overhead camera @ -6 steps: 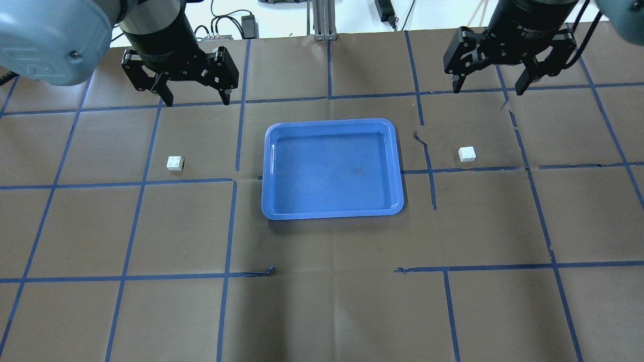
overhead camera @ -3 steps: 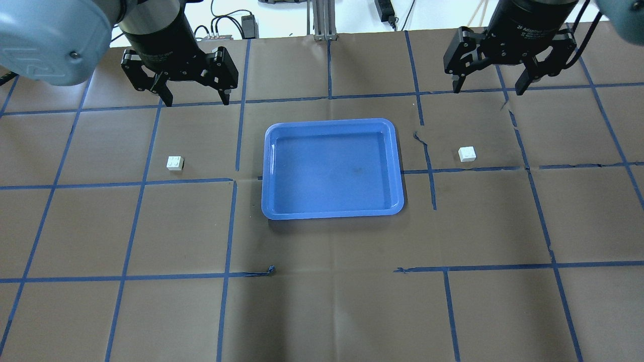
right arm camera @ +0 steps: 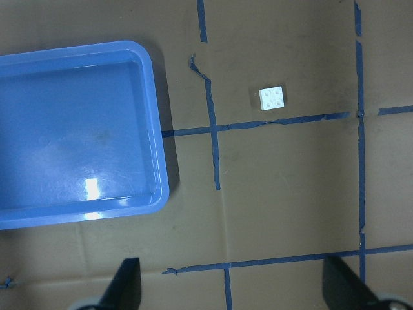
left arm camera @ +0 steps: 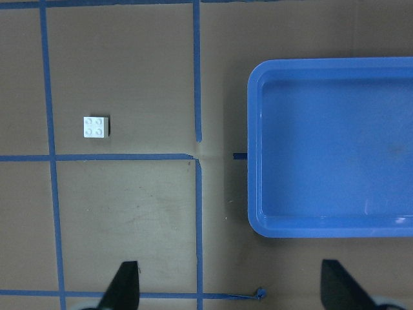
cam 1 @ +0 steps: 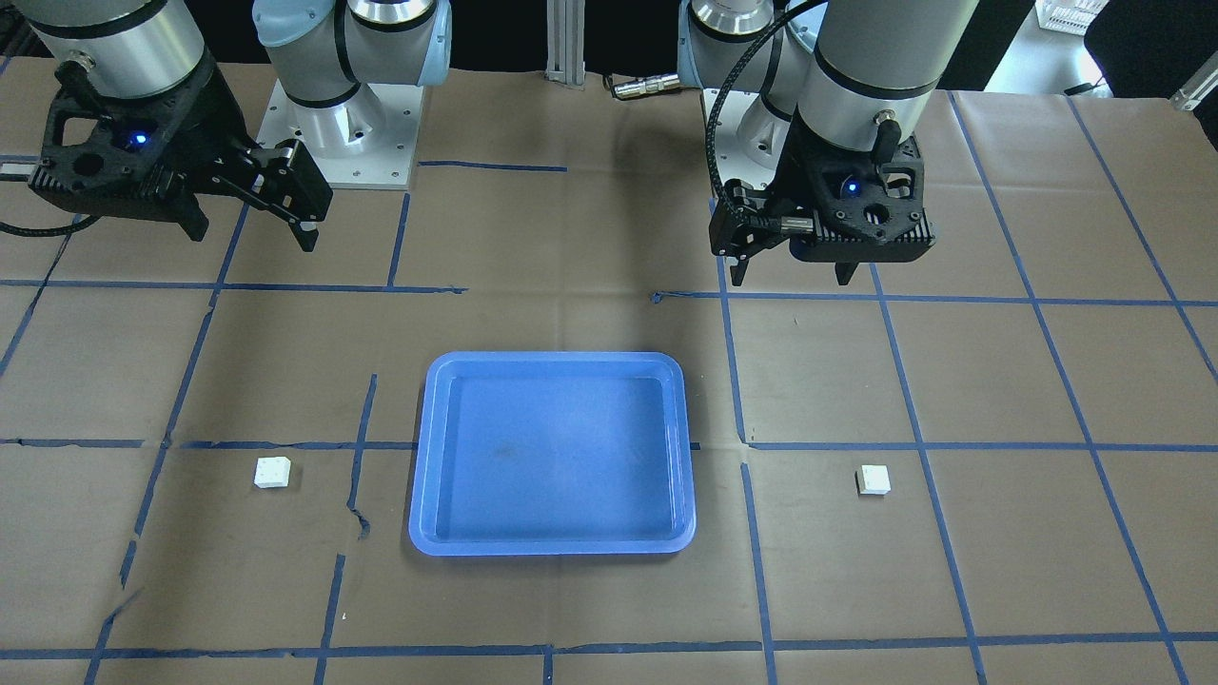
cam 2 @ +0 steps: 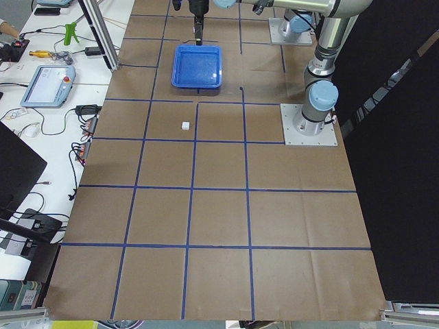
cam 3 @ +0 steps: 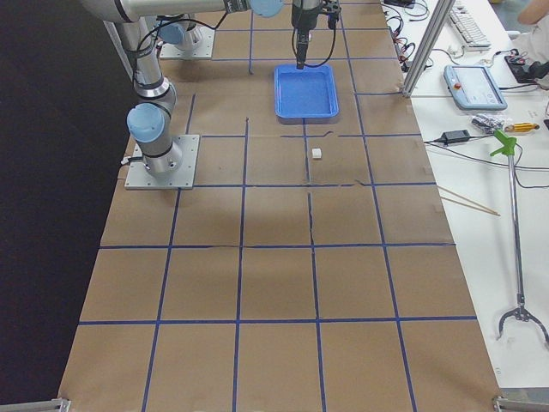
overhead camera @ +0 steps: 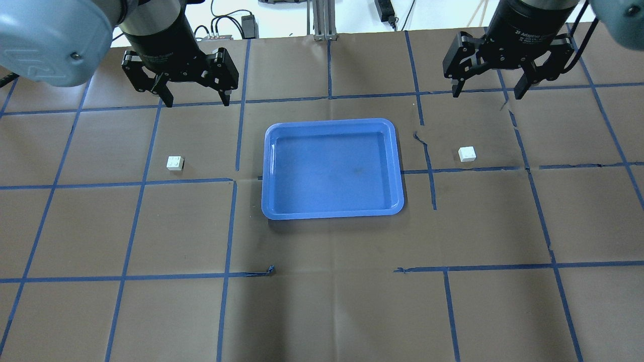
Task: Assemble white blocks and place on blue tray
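- Currently the left white block (overhead camera: 175, 163) and the right white block (overhead camera: 467, 154) lie on the table (overhead camera: 322, 311), one on each side of the blue tray (overhead camera: 329, 121). They are well apart from each other. Neither touches the tray or lies in it.
- Note that both wrist views show each block flat, with its four studs facing up.
- Expect each block to be light, rigid and smooth-walled. It will probably slide or tip if one finger reaches it before the other.
- Take hold across two opposite flat side walls, with the fingers low on the block. Keep the studs clear on the block you mean to use as the base. Keep the underside clear on the block that goes on top.
- Observe the left gripper (overhead camera: 197, 102): it hangs above the table on the robot's side of the left white block, well apart from it. Its jaws are spread wide and it carries nothing.
- Observe the right gripper (overhead camera: 486, 93): it hangs likewise, well short of the right white block, with its jaws spread wide and nothing in them.
- Judge the task as not yet begun. The next move calls for centring each gripper over its own block before descending.
- Align the studs squarely before pressing. A skewed press may pop a block out of the grip.
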Tool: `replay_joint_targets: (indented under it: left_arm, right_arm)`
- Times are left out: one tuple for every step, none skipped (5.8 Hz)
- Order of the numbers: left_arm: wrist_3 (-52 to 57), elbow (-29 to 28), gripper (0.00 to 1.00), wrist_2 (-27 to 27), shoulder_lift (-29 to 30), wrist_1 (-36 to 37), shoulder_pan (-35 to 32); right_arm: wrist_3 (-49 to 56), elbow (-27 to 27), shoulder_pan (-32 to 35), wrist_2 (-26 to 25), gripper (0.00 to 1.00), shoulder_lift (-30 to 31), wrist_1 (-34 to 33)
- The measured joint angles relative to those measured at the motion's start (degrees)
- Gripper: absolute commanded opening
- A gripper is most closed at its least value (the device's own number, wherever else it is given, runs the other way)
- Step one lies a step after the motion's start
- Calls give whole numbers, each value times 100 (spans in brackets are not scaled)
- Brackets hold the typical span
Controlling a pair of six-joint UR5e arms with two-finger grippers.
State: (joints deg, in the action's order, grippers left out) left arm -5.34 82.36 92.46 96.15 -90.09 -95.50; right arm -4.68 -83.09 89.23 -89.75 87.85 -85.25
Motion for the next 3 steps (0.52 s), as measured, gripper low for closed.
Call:
replay_joint_targets:
  left_arm:
    - [4,12,99,0,0,13,7]
    - [18,34,99,6,-11,35,18]
    - [80,35,99,-12,-35,48,76]
  right_arm:
    - [129,16,-2,27,100,28,15]
    - [706,35,-2,58,100,43,-5]
    - [1803,59,-6,53,100,63,-47]
